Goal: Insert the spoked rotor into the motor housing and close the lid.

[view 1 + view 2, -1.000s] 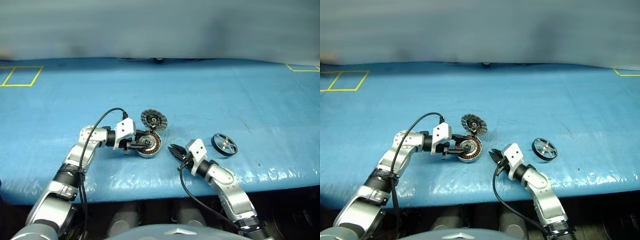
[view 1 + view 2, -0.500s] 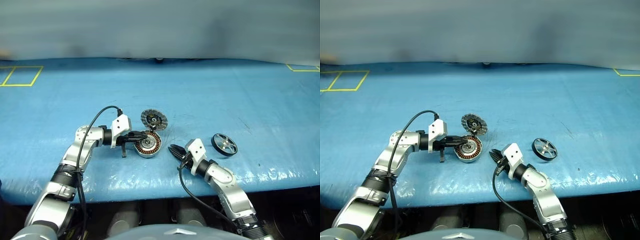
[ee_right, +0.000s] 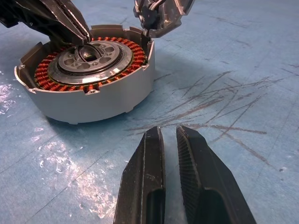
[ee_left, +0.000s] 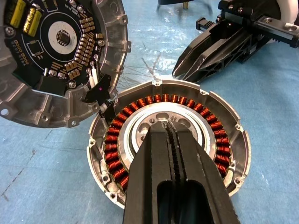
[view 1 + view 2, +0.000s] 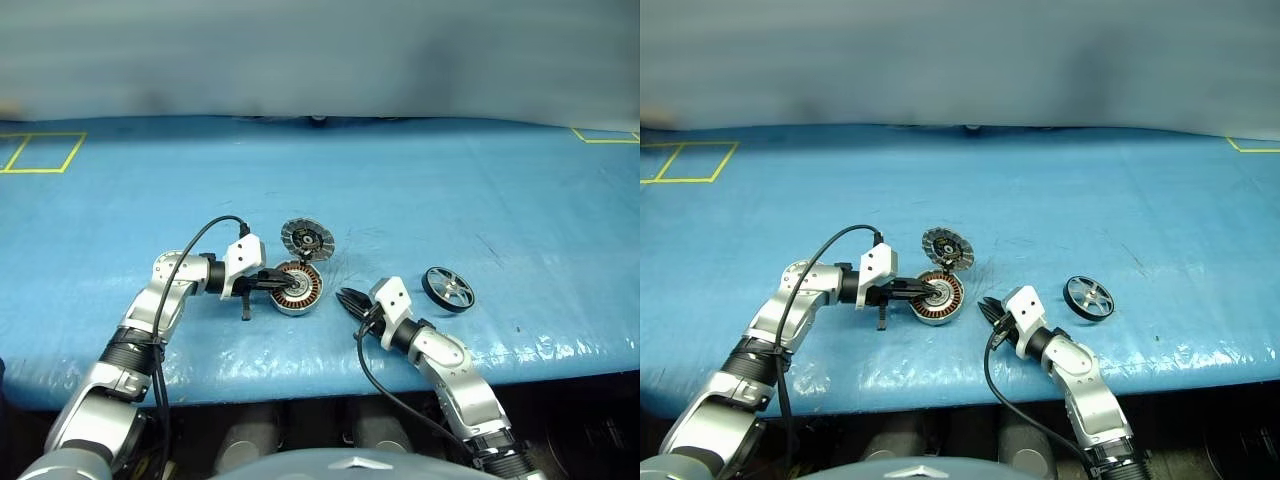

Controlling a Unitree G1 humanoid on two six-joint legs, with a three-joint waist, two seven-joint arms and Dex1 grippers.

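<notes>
Sat open on the blue table (image 5: 450, 190): the housing (image 5: 297, 287), copper windings up, near-left of centre. Leaned against its far rim, tilted, circuit face showing in the left wrist view: the lid (image 5: 306, 239), seemingly tethered to the can by a short wire. Lay flat and well apart to the right: the rotor (image 5: 448, 288), untouched. Reached in from the left over the windings, tips at the silver centre: the left gripper (image 5: 285, 281), fingers pressed together with nothing visibly between them; whether touching the hub or just above it, hard to tell. Hovered just right of the can, low over the table: the right gripper (image 5: 347, 298), fingers nearly together with a thin gap, empty. Judged risks from here: could skid or tip the can if the left tips pushed sideways, since nothing clamped it; could topple the lid onto the windings before the rotor went in, or strain the wire; could scrape the copper by dragging the tips across. Standing in the way: the left gripper itself, covering the very opening meant for the rotor, and the leaning lid crowding the far edge. Otherwise only scratches on the table near the can and yellow tape marks at the far corners.
</notes>
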